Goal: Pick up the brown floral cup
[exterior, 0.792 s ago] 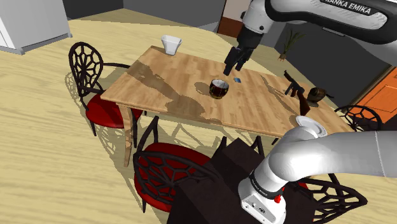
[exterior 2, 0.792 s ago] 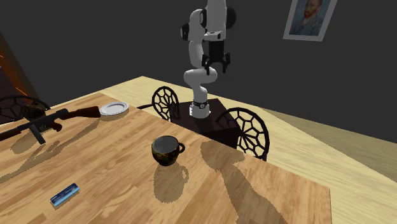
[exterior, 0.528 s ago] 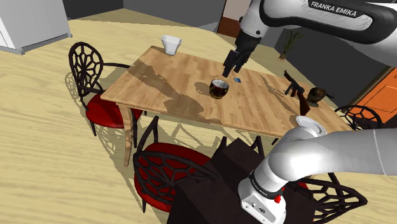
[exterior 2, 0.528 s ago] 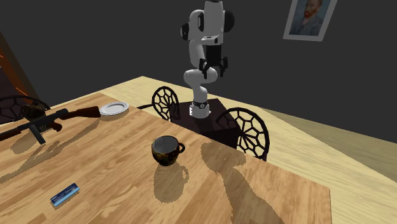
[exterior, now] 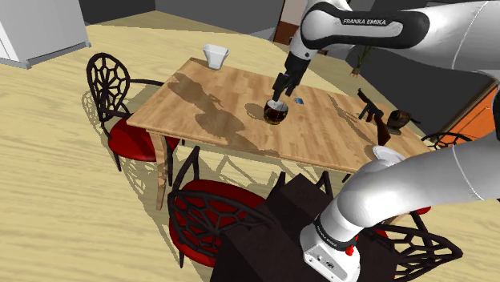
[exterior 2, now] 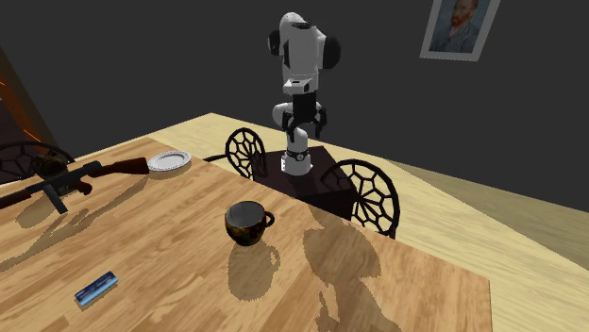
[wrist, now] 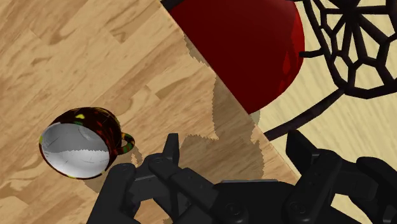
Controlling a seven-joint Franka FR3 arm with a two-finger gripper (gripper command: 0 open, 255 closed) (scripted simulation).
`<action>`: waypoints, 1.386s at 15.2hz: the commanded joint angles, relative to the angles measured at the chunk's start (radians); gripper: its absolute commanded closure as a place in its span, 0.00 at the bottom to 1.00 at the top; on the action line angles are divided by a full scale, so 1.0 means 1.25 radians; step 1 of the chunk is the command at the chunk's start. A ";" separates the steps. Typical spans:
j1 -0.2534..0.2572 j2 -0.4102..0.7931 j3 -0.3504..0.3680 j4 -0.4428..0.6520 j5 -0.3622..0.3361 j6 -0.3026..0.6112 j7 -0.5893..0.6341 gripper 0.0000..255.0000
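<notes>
Lower now, empty wide-apart jaws near glossy dark-brown cup (wrist: 77, 150), pale inside.

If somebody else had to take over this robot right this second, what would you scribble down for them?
The hand is open and empty, hovering over the table.
The cup, brown with a white inside, stands upright on the table, beside one finger and not between the two.
Done: the hand is close to the cup.
Left: centre the fingers around the cup, lower, close, lift.
</notes>
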 commanded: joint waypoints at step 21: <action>-0.062 0.581 -0.148 0.280 0.135 0.237 -0.287 0.00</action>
